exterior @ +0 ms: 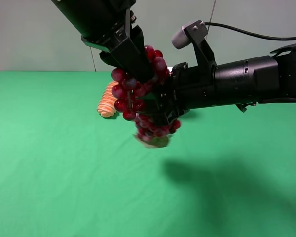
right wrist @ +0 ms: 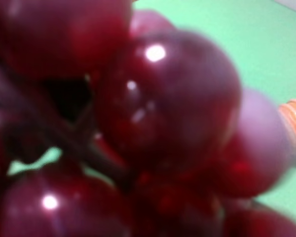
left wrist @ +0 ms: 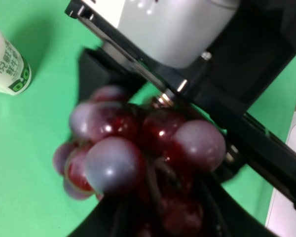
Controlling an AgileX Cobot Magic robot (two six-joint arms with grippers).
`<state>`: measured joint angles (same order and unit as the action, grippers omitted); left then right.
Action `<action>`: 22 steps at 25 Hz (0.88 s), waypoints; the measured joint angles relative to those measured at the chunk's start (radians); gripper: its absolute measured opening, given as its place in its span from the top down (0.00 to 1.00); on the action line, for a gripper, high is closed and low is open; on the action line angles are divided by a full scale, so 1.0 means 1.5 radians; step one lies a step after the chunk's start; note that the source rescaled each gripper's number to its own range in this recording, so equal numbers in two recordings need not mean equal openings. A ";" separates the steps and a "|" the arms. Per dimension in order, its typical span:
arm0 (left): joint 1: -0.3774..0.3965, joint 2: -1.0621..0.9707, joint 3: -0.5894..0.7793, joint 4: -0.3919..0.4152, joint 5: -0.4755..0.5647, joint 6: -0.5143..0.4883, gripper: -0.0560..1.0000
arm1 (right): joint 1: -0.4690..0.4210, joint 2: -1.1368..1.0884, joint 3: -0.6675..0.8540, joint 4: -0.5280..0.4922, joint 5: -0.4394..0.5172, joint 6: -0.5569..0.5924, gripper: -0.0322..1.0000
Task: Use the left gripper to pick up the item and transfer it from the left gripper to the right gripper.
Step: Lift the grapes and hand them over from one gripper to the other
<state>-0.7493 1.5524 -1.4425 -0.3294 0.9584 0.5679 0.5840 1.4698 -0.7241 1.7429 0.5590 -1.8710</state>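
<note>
The grapes [exterior: 124, 94], a long dark red-purple bunch, hang in the air over the green table. A pale leaf [exterior: 158, 143] shows at their lower end. My left gripper [exterior: 138, 89] comes down from the upper left and is shut on the upper part of the bunch. My right gripper [exterior: 162, 111] reaches in from the right at the lower part. In the left wrist view its jaws stand on either side of the grapes [left wrist: 148, 148], apart from them. The grapes [right wrist: 163, 108] fill the right wrist view.
An orange-striped bread roll [exterior: 107, 101] lies on the table just left of the grapes; its end shows in the right wrist view [right wrist: 295, 116]. A white bottle [left wrist: 7, 64] stands on the green cloth [exterior: 64, 173], hidden in the high view.
</note>
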 joint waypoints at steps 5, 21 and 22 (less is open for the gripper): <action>0.000 0.000 0.000 0.001 0.000 0.000 0.95 | 0.000 0.000 0.000 0.000 0.000 -0.001 0.93; 0.000 0.000 0.000 0.003 0.000 -0.025 0.89 | 0.000 0.000 0.000 0.000 -0.007 -0.002 0.94; 0.000 0.000 0.000 0.003 0.000 -0.039 0.78 | 0.000 0.000 0.000 0.000 -0.008 -0.002 0.94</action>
<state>-0.7493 1.5524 -1.4425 -0.3243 0.9584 0.5087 0.5840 1.4698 -0.7241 1.7429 0.5465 -1.8734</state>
